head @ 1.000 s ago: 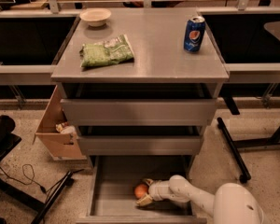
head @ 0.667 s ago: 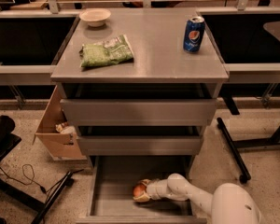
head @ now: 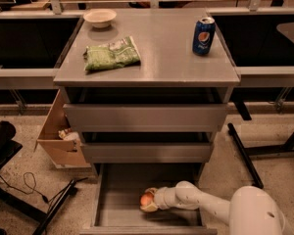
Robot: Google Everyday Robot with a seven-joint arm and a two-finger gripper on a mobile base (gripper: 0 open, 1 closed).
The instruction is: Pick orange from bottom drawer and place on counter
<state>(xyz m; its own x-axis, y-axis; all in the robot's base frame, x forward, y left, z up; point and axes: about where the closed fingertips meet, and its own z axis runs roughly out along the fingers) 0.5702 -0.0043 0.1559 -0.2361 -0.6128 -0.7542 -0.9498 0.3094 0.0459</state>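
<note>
Hand (head: pixel 148 202) low in the bottom drawer (head: pixel 116 197), orange (head: pixel 145 199) right at its tip, touching; clamped on it.

The arm (head: pixel 198 200) is smooth glossy white, built of rounded tubular segments swelling to a big domed shell (head: pixel 252 217) with one small dark dot; its tan hand (head: pixel 148 203) sits inside the bottom drawer (head: pixel 118 195)

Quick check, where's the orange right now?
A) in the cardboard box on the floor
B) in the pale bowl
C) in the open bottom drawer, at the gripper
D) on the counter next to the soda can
C: the orange sits inside the open bottom drawer, with the gripper right at it.
</note>
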